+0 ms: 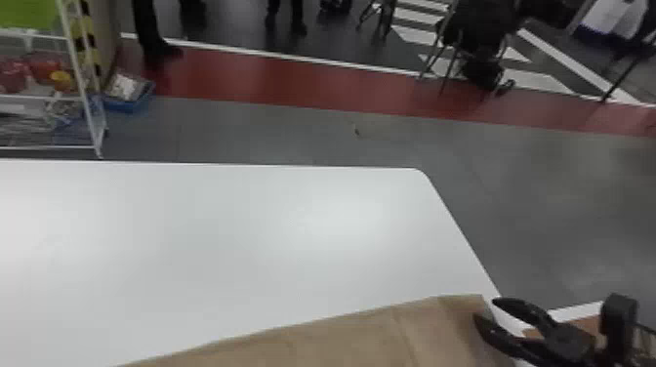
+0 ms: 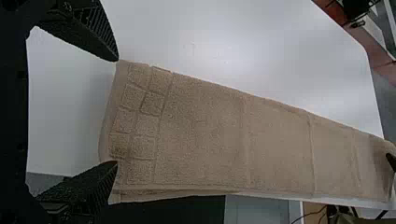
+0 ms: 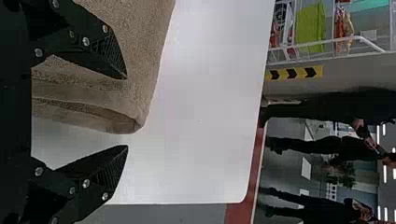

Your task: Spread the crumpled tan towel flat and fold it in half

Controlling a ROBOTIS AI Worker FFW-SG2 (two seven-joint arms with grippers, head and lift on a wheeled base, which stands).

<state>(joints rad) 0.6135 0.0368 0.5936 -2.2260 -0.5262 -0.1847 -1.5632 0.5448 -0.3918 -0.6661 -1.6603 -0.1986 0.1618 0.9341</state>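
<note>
The towel lies as a long folded strip along the near edge of the white table, reaching its right side. At the table's right edge, the right gripper has its fingers apart beside the towel's corner. The left gripper's fingers are parted too, at the towel's other end. Past the table's far left stand a wire rack and a blue bin; beyond its far right, probably a dark chair.
</note>
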